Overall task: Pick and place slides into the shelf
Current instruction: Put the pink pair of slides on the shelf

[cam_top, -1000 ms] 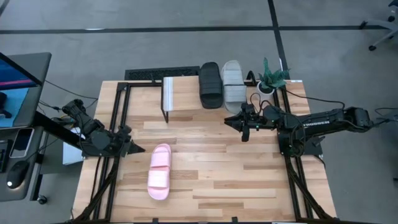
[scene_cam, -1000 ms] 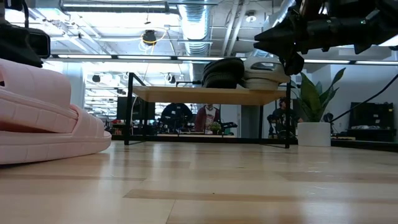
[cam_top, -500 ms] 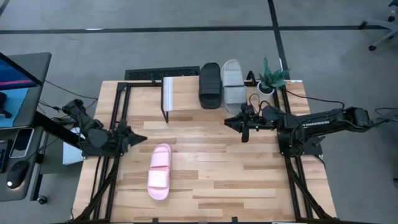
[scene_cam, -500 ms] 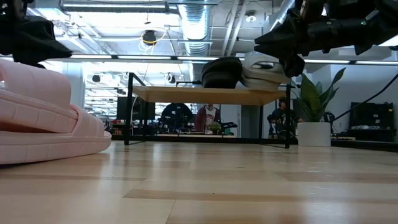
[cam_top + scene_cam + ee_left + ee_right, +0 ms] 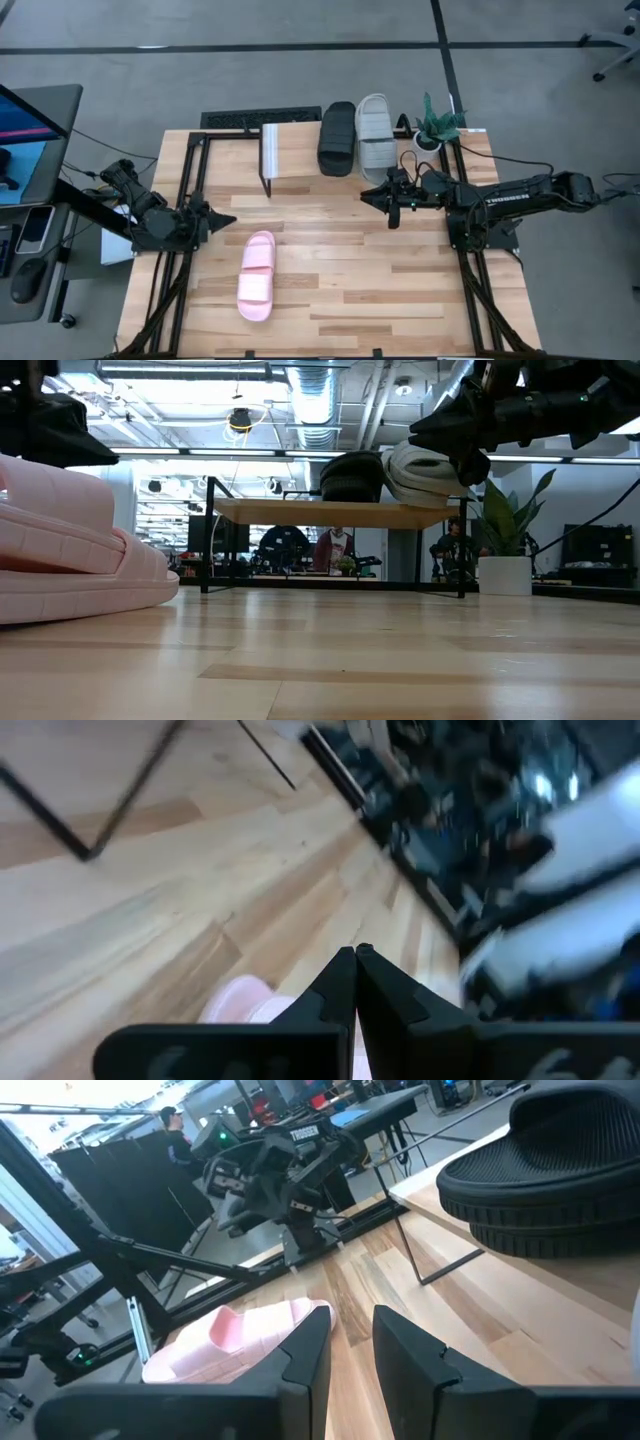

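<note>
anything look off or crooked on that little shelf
Yes. On the shelf, the black slide sits slightly angled against the light grey slide, and in the low view the grey one looks tilted, not flat. The pink slide lies on the table, unplaced.

High view: straight down over whole table [image 5: 330,290]. Low view: tabletop level, close to pink slide [image 5: 70,550], facing shelf [image 5: 335,512] and room behind. Wrist views look forward past own fingers; both share pink slide, right also sees left arm [image 5: 270,1175].
</note>
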`<action>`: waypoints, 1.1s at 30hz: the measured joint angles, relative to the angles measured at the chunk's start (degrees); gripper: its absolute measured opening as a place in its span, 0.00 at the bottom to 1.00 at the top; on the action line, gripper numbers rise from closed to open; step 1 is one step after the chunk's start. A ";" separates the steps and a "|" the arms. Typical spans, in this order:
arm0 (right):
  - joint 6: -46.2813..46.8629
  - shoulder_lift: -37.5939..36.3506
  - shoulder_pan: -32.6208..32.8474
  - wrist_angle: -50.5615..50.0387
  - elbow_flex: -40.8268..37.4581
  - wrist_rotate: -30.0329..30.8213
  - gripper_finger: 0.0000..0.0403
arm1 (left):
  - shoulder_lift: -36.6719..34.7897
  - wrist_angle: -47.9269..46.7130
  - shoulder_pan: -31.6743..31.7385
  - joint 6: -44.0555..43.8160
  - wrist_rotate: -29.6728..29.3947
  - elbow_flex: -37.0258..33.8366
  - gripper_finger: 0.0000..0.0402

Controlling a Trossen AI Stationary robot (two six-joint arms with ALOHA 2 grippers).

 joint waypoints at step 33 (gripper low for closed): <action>-0.20 -0.04 0.00 -3.06 0.11 0.01 0.17 | 0.00 8.64 0.02 -13.24 13.39 0.00 0.37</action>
